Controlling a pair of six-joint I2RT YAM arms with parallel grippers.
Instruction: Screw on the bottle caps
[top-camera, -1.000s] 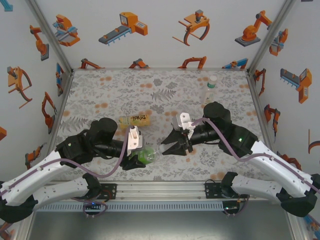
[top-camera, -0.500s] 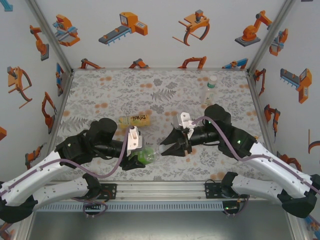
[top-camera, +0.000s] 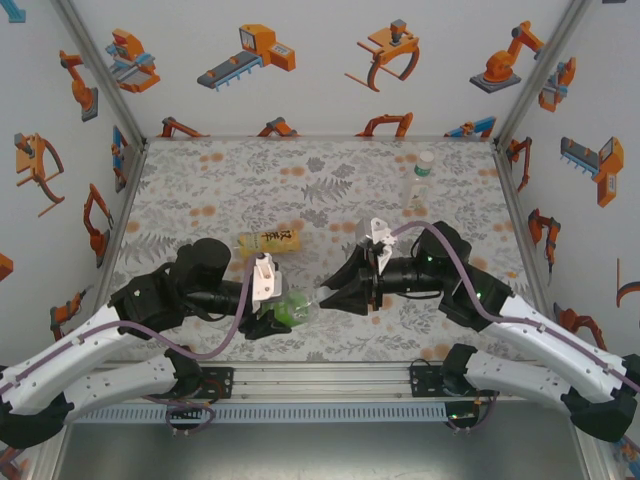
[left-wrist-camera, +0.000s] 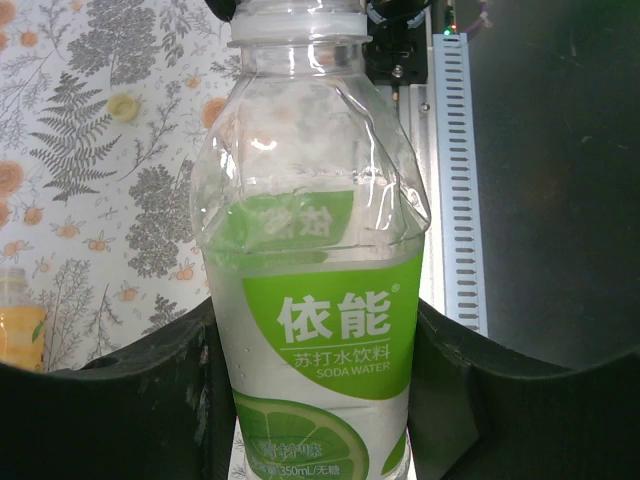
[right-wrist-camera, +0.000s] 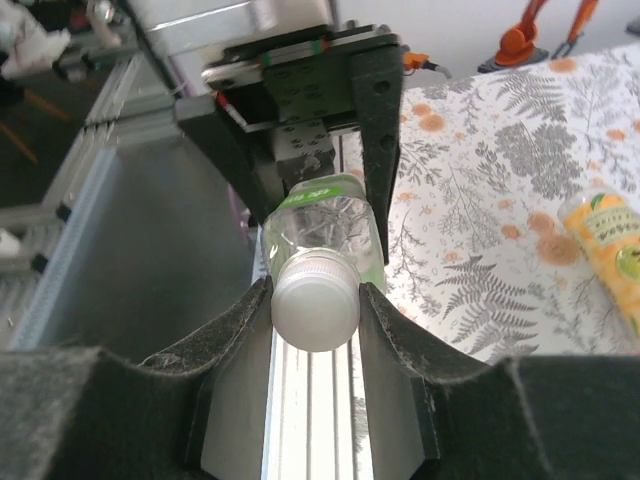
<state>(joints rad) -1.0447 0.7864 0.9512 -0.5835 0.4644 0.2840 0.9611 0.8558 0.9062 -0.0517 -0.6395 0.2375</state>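
Near the front edge of the table (top-camera: 200, 190), in the top view, the left gripper (top-camera: 270, 320) is closed around the lower body of the green-labelled bottle (top-camera: 292, 307). The bottle is held off the cloth, lying roughly level, with its neck pointing toward 3 o'clock. In the left wrist view the two dark fingers (left-wrist-camera: 150, 400) press against either side of the label, and the bottle's shoulder and mouth run up toward 12 o'clock.

Directly at 3 o'clock from the bottle, the right gripper (top-camera: 337, 297) meets its mouth head-on. In the right wrist view the gripper (right-wrist-camera: 315, 325) is pinched onto the white cap (right-wrist-camera: 315, 305), one padded finger touching each side. The cap sits on the bottle's neck; how far it is threaded on cannot be told. Behind the cap the bottle (right-wrist-camera: 325, 225) runs away toward 12 o'clock into the left gripper's black fingers (right-wrist-camera: 380, 150).

Farther back, at about 12 o'clock from the left gripper, the amber bottle (top-camera: 270, 241) lies on its side on the cloth, apart from both arms. A pale yellowish cap (left-wrist-camera: 122, 105) lies loose on the cloth, seen at 10 o'clock in the left wrist view.

Farthest, at about 1 o'clock from the right gripper, the clear bottle (top-camera: 421, 180) stands upright near the back right corner.
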